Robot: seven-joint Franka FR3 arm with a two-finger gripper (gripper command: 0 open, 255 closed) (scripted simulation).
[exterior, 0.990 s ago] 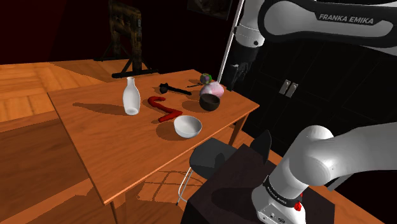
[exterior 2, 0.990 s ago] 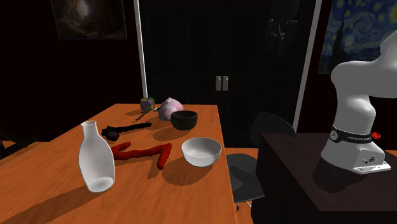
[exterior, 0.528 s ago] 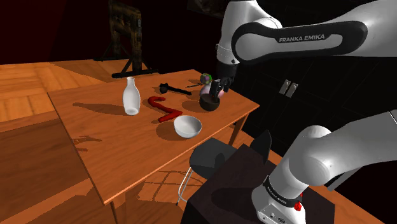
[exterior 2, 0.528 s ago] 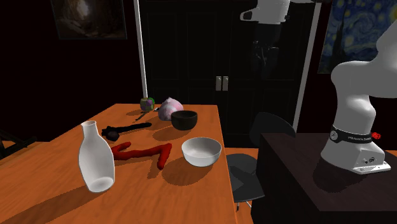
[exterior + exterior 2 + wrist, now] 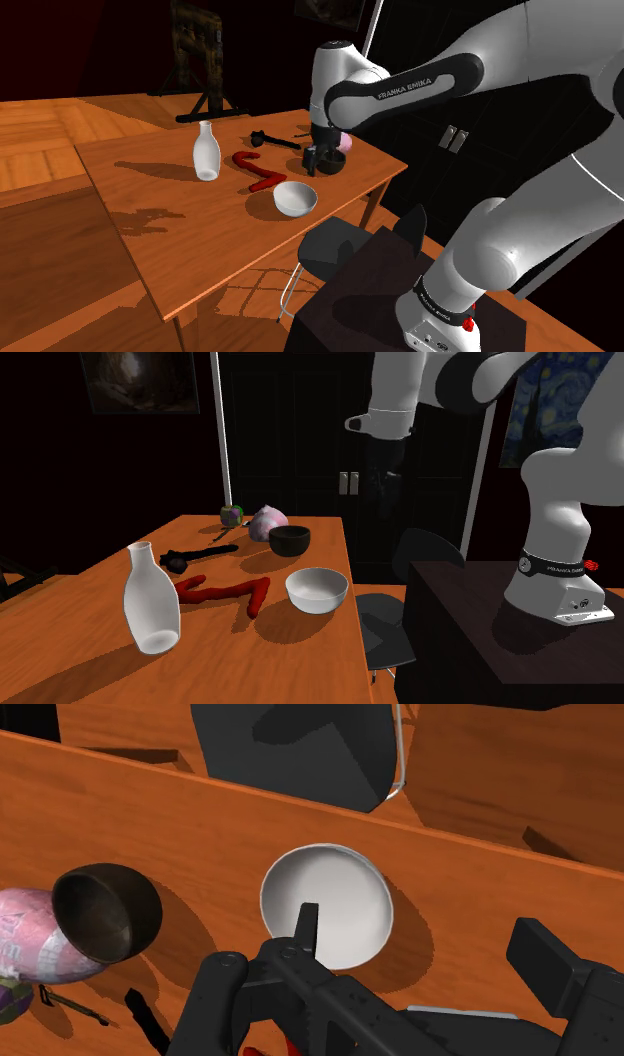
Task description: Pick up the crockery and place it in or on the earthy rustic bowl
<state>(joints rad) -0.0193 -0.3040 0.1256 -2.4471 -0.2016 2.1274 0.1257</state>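
Observation:
A white bowl (image 5: 295,198) (image 5: 317,590) (image 5: 325,904) sits near the table edge closest to the stand. Beyond it stands a dark brown bowl (image 5: 333,166) (image 5: 289,540) (image 5: 105,912), upright and with nothing in it. My black gripper (image 5: 319,160) (image 5: 387,492) (image 5: 416,922) hangs open in the air, above the table edge between the two bowls. In the wrist view one finger (image 5: 305,926) lies over the white bowl and the other finger (image 5: 558,972) is well off to the side. Nothing is between them.
On the wooden table (image 5: 180,225) stand a white vase (image 5: 206,152) (image 5: 151,600), a red curved object (image 5: 258,172) (image 5: 225,590), a black utensil (image 5: 275,139) (image 5: 198,557) and a pink lump (image 5: 266,523) (image 5: 35,944). A dark chair (image 5: 335,250) (image 5: 385,622) (image 5: 300,749) is by the table edge.
The arm has swung down from high in front of the dark cabinet to a lower place above the table edge, moving toward the shoulder view's left. The gripper now hovers high in the air, nearer the white bowl. No object moved.

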